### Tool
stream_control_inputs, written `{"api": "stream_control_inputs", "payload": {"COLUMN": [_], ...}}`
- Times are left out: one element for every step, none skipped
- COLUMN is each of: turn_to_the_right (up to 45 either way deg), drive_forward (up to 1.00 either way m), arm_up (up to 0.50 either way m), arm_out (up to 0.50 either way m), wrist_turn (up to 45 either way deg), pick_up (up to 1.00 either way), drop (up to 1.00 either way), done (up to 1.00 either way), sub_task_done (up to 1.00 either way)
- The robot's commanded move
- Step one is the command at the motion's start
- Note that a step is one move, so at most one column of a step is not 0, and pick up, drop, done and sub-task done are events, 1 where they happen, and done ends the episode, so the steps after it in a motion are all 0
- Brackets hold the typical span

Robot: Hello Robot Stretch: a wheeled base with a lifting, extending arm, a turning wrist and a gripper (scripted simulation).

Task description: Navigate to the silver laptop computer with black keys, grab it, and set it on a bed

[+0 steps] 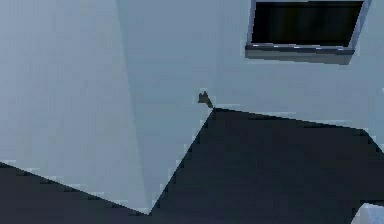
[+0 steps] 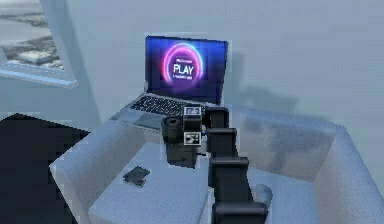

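Arm side view: gripper [image 2: 180,150] seen against pale surface [image 2: 300,150]; whether it holds anything cannot be told.
Laptop [image 2: 178,75]: just beyond gripper, on that surface, lid up, screen lit.
Dark flat item [image 2: 136,177]: near gripper, lower left.

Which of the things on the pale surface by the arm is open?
The laptop at the back: its lit screen stands up over the keyboard. The small dark thing, lower left of it, lies flat.
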Motion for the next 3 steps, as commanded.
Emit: {"api": "stream_control_inputs", "payload": {"turn_to_the_right": [0.0, 0.0, 0.0], "drive_forward": [0.00, 0.00, 0.00], "arm_up": [0.06, 0.00, 0.00], "arm_out": [0.00, 0.00, 0.00], "wrist_turn": [0.0, -45.0, -45.0], "pick_up": [0.00, 0.00, 0.00], "drop": [0.00, 0.00, 0.00], "done": [0.00, 0.00, 0.00], "sub_task_done": [0.00, 0.00, 0.00]}}
